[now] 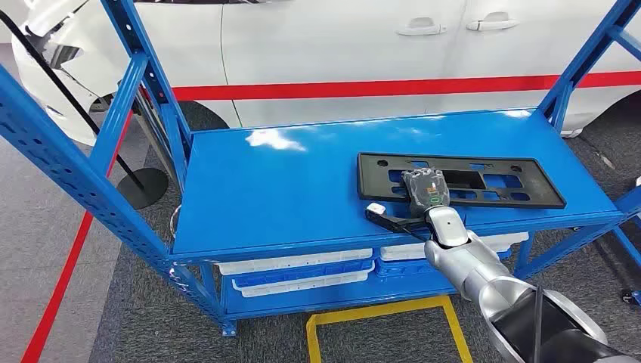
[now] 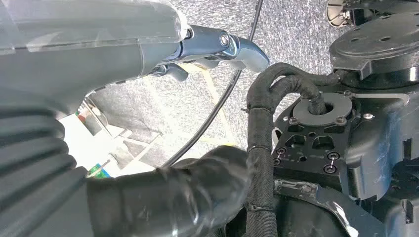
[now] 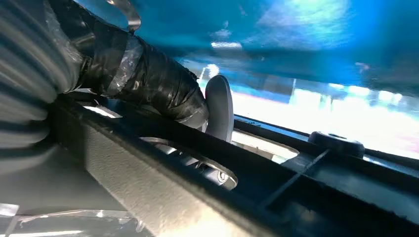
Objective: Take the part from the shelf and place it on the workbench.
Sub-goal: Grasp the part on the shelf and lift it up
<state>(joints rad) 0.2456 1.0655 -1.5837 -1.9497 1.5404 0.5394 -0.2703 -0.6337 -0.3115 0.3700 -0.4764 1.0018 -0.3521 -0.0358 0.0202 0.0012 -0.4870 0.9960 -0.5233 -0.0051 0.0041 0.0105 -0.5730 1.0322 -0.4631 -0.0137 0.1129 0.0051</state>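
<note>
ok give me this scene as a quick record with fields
part: flat black panel with cutouts, lying on the blue shelf top, right side
right hand: on the panel's near edge, fingers through a cutout
left hand: hanging by the robot's body, holding nothing
below: white trays on the lower level
behind: white car

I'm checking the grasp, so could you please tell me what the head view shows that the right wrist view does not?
Head view alone: the whole black plastic part lying flat on the blue shelf, white trays on the lower level, a white car behind, and a yellow floor marking. Right wrist view alone: a close look at one finger hooked over the part's edge, reaching through an opening. Both share the right hand on the part and the blue shelf surface.
</note>
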